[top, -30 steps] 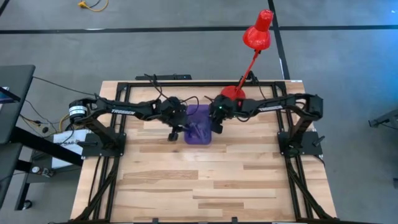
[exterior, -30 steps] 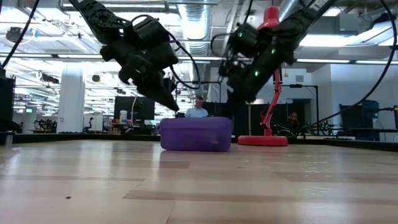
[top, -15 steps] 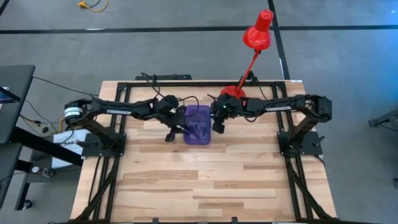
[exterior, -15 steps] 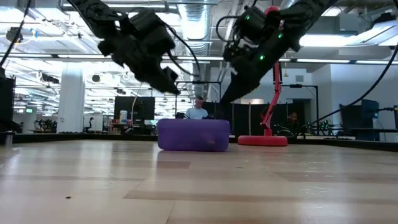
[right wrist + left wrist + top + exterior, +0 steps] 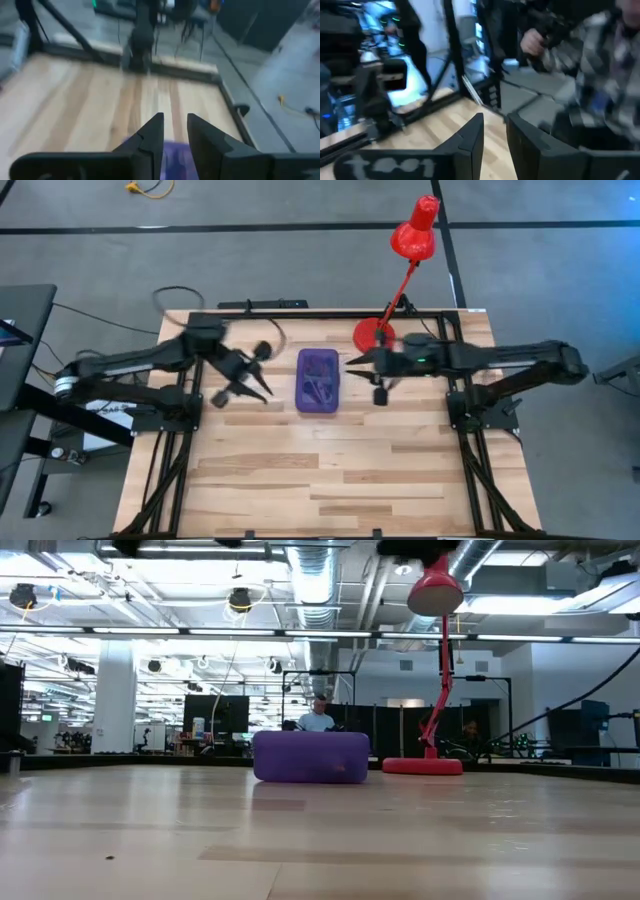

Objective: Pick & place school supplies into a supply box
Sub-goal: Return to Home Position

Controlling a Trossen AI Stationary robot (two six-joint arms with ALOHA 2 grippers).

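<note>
Plainly near the end. Shows a pale wooden surface with a red desk lamp standing at its far edge, out of the arms' way. Finds the purple supply box lying toward that far edge, midway between the two arms, where either can reach it; looks closed, with dark shapes showing through the lid, likely the supplies. Catches the left claw off to the box's left and the right claw just off its right, both apart from it, each narrowed to a slim gap and holding nothing, seemingly because nothing remains to grip. Leaves only parking the arms.
</note>
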